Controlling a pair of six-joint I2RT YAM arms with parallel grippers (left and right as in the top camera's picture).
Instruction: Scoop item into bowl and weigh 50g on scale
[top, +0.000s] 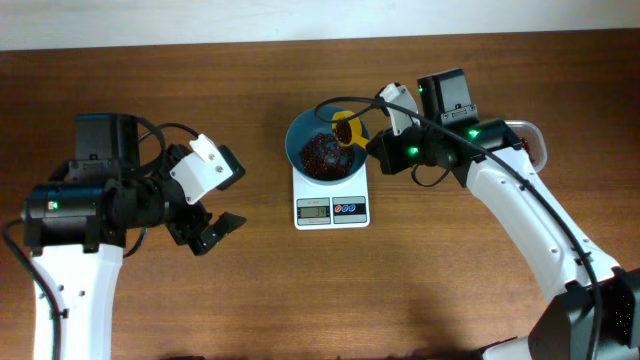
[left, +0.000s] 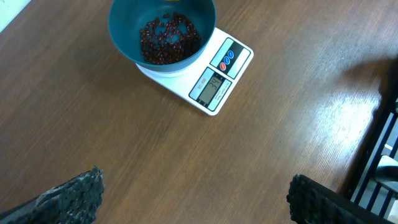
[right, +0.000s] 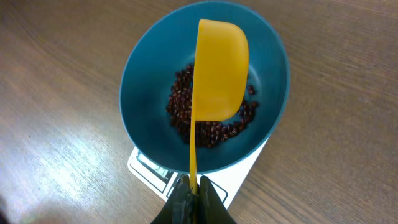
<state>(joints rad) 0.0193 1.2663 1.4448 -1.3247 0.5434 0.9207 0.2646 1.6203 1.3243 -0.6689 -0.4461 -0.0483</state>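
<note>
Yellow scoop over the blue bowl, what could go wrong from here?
The scoop is tipped over the bowl, which already holds beans; a full dump might overshoot the target. If it dips onto the bowl, the scale could misread. The right fingers pinch only the thin handle's end, so it may twist.

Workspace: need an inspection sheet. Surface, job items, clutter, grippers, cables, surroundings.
Surface: brown wooden table.
Job's things: teal bowl sits on white scale; beans heaped inside; display unreadable. Yellow scoop tilted over the bowl.
Clutter: nothing seen.
Grippers: left gripper open, empty; right gripper shut on the scoop's handle.
Cables: black cable loops on the left arm.
Surroundings: pale strip beyond the table's far edge.
</note>
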